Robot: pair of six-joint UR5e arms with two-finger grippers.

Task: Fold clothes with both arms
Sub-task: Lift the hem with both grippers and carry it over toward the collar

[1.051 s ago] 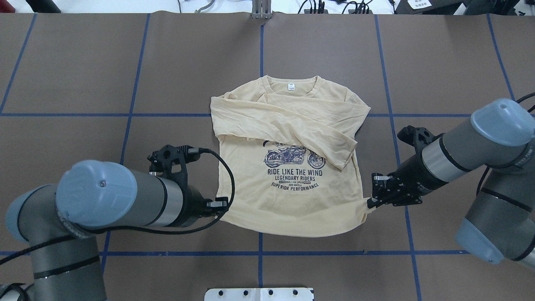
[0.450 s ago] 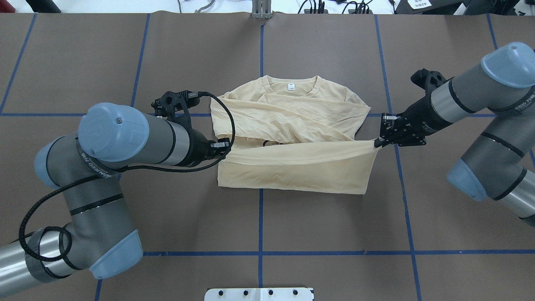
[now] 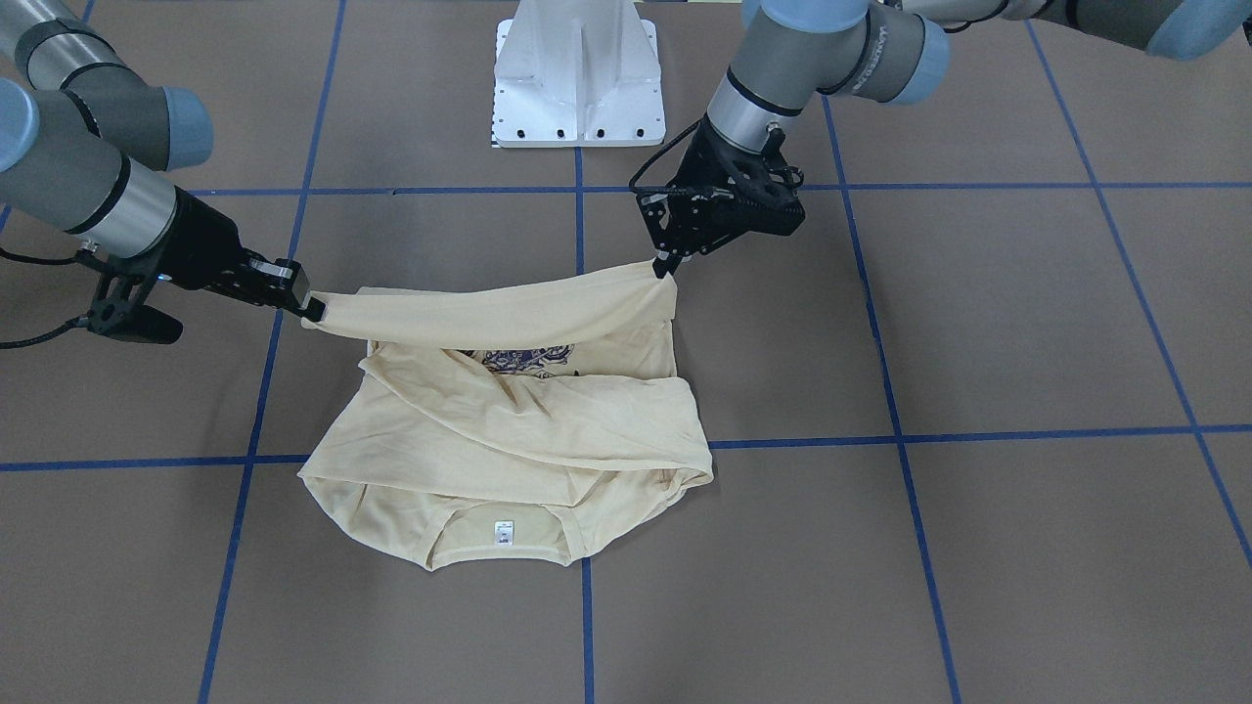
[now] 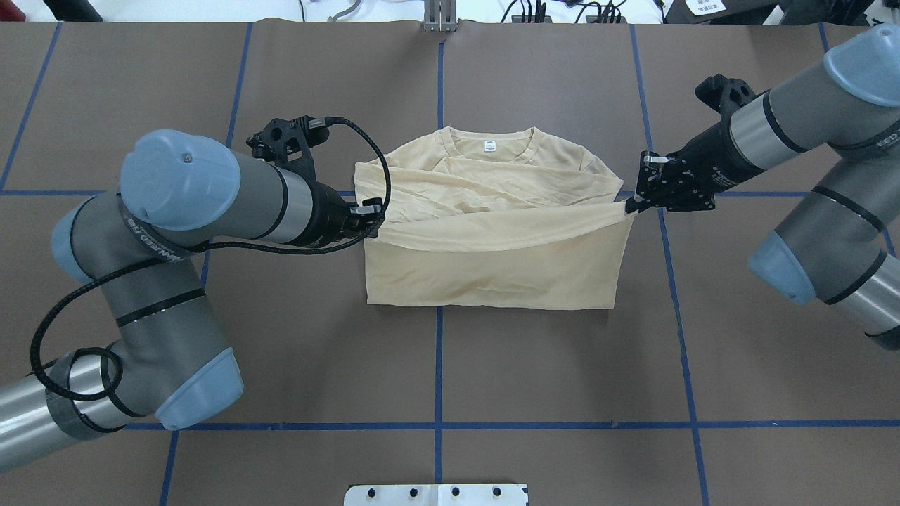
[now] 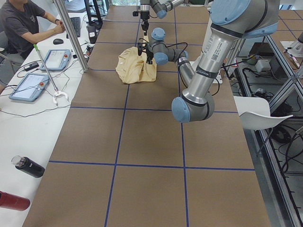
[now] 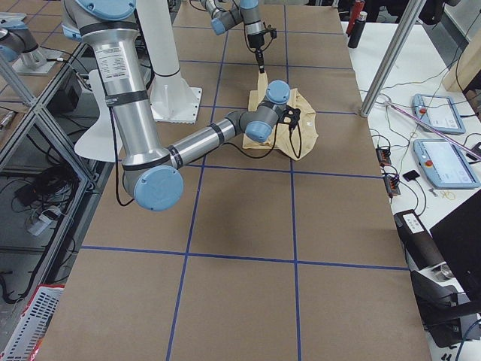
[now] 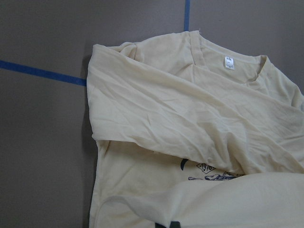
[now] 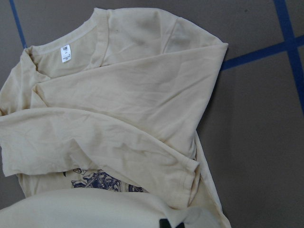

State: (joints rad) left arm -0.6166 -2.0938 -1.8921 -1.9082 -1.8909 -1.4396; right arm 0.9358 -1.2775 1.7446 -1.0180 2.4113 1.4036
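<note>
The left hand [image 4: 371,216] and right hand [image 4: 631,204] each pinch a hem corner of the T-shirt [image 4: 492,274]; its collar [image 4: 490,140] lies just beyond both.

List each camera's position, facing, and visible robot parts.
Front-facing: across the table, steeply down on shirt; left arm, right arm, white base.
Overhead: behind robot, looking down; left gripper, right gripper pinching lifted hem.
Exterior left: table's left end; left arm near.
Exterior right: table's right end; right arm near.
Left wrist: down on collar; no arm.
Right wrist: same collar; no arm.
Shared: both wrist views show the neck label.
</note>
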